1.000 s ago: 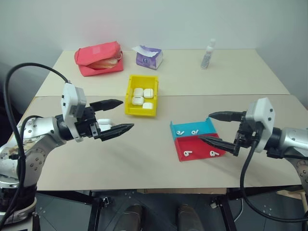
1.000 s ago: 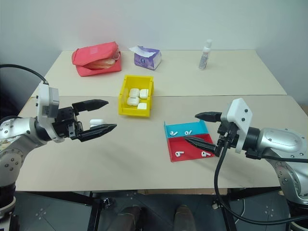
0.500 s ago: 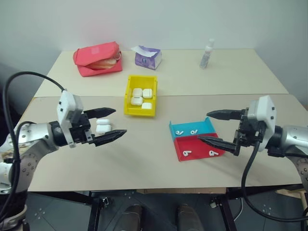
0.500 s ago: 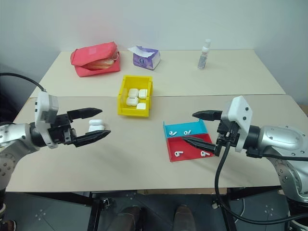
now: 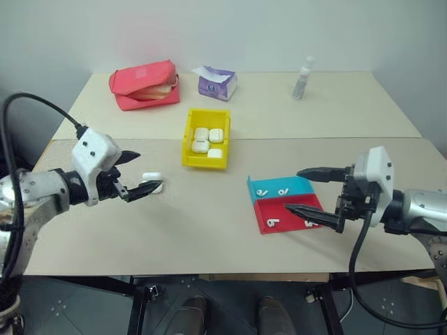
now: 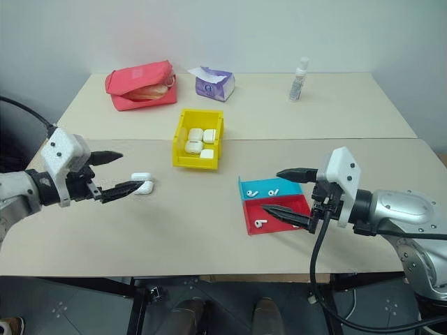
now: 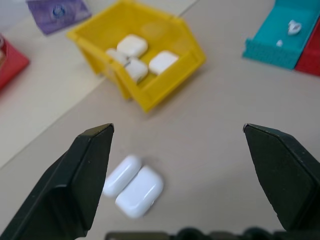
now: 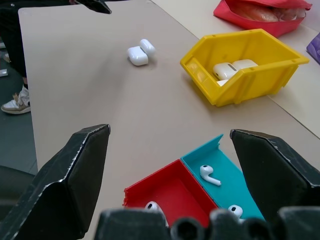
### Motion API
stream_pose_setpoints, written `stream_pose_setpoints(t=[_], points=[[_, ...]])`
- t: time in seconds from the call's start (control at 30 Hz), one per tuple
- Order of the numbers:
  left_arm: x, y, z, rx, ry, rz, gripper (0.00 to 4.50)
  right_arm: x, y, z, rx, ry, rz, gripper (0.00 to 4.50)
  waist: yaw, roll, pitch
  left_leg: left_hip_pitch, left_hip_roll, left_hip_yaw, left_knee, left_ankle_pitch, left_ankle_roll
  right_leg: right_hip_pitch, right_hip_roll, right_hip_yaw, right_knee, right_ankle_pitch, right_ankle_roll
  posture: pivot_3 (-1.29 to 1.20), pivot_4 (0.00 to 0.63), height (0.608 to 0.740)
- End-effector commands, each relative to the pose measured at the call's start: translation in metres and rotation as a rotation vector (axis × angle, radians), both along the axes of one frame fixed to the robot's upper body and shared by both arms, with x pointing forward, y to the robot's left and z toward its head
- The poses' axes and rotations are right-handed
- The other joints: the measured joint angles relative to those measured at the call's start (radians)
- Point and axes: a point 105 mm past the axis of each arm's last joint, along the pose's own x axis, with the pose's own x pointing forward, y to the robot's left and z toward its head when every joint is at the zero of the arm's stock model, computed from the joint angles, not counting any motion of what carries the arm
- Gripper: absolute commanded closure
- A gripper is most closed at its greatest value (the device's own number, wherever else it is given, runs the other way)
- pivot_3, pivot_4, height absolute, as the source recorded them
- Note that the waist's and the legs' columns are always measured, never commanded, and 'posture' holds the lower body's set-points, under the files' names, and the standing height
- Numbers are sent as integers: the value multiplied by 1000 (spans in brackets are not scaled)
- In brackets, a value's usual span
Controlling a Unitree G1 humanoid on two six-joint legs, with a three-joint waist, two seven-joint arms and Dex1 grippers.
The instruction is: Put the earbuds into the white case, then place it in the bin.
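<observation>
The white case [image 5: 152, 181] lies on the table with its lid flipped open, to the near left of the bin [image 5: 187, 137]. My left gripper [image 5: 144, 172] is open and points at the white case [image 7: 134, 186], which sits low between its fingers, close to one fingertip. The yellow bin [image 7: 165, 82] holds several closed white cases. Two earbuds [image 5: 262, 191] lie in the blue tray [image 5: 299, 184] and two in the red tray [image 5: 269, 209]. My right gripper [image 5: 293, 190] hangs open over these trays, holding nothing.
A red pouch [image 5: 143, 84], a purple tissue pack [image 5: 216, 82] and a small clear bottle [image 5: 302, 78] stand along the far part of the table. The two trays sit one behind the other near the front right.
My left gripper has swung left and down and turned toward the open case, so that the case now sits at its fingertips. The right gripper has stayed over the trays.
</observation>
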Motion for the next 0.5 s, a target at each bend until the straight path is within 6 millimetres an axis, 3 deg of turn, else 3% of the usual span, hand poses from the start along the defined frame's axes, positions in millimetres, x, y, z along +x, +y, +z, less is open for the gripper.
stream_pose_setpoints(t=[0.03, 0.27, 0.5], points=[[6, 18, 3, 5, 188, 170, 0, -3, 7, 7, 26, -52, 15, 52, 0, 0, 0, 0, 0, 0, 0, 0, 0, 0, 0, 0, 0, 0, 0, 0, 150, 740], [17, 28, 2, 68, 403, 360, 0, -2, 20, -1, 84, -53, 16, 52, -7, -1, 1, -1, 0, 1, 0, 3, -6, 0, 1, 0, 3, 0, 0, 0, 150, 740], [27, 19, -11, 112, 562, 408, 0, -3, 30, -5, 130, -61, 16, 52, -7, -2, 1, -1, 0, 1, 1, 3, -6, -1, 2, 1, 4, 0, 1, 0, 150, 740]])
